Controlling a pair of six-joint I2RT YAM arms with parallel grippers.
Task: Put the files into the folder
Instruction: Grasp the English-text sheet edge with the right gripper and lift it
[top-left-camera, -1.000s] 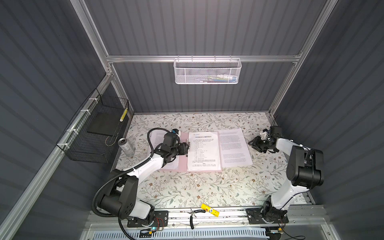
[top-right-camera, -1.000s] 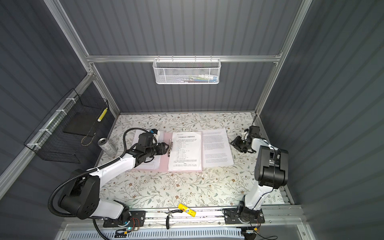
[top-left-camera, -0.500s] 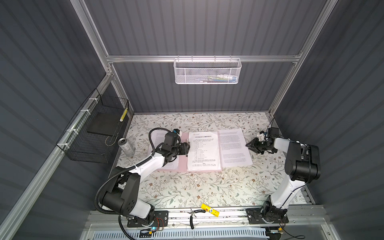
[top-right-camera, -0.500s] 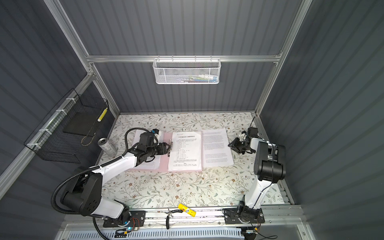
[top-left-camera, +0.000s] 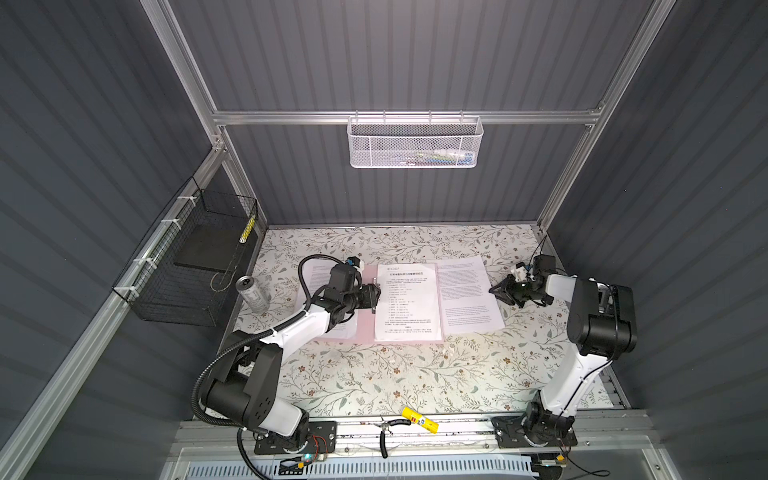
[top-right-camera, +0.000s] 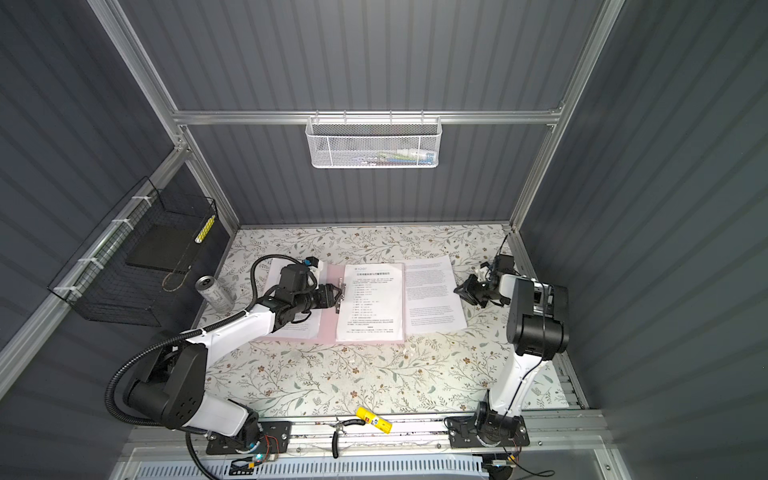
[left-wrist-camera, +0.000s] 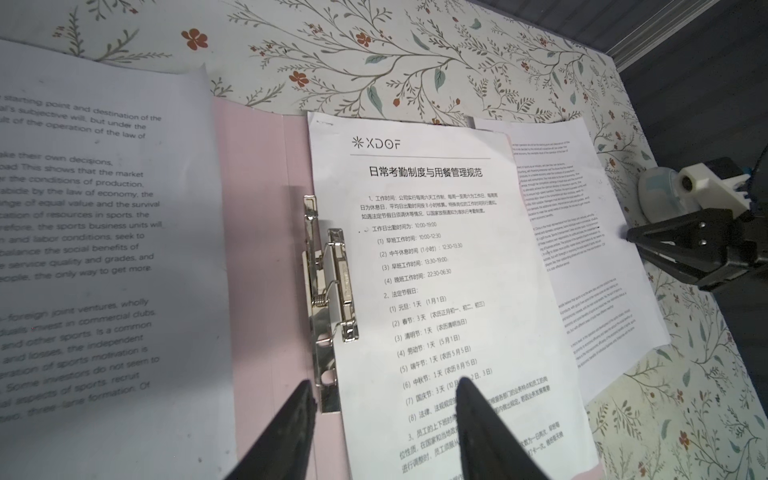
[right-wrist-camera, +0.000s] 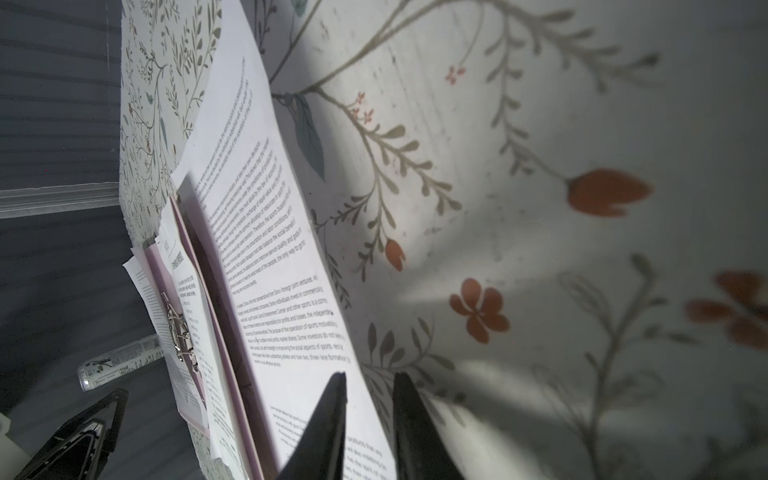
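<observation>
Open flat at centre of floral worktop (top-left-camera: 374, 374): pale pink rectangular file folder (top-left-camera: 365, 326), white printed paper sheets (top-left-camera: 407, 299) on and beside it. Left gripper (left-wrist-camera: 384, 384) jaws wide above silver metal clip (left-wrist-camera: 332, 282); right gripper (right-wrist-camera: 369, 378) jaws narrow, astride rightmost sheet's edge.

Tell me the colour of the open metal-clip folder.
Pale pink folder, best in the left wrist view.

Right tool (top-left-camera: 494, 290) nearer loose sheet (top-left-camera: 465, 286), narrower.
</observation>
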